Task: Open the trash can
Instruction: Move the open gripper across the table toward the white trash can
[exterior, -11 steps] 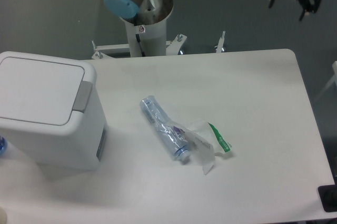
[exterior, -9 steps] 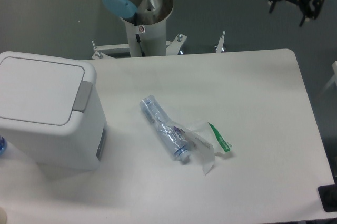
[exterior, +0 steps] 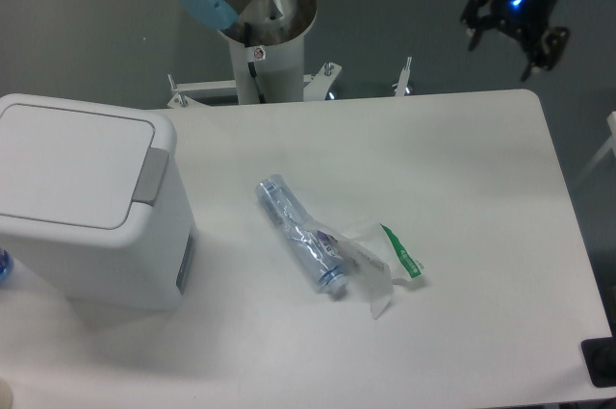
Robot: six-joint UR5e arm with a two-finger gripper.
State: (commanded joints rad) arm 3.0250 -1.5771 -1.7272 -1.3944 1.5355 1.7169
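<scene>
One rigid, light-looking trash can (exterior: 82, 207), lid shut; press grey strip (exterior: 149, 176); gripper (exterior: 512, 24) spread wide, empty, well apart.

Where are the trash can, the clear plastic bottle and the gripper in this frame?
trash can (exterior: 72, 173): fixed camera view, middle of its flat closed lid.
clear plastic bottle (exterior: 300, 234): fixed camera view, mid-body.
gripper (exterior: 503, 43): fixed camera view, between its spread fingertips, beyond the table's far edge.

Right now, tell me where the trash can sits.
The trash can stands at the table's left edge, lid shut, left of the clear plastic bottle.
</scene>
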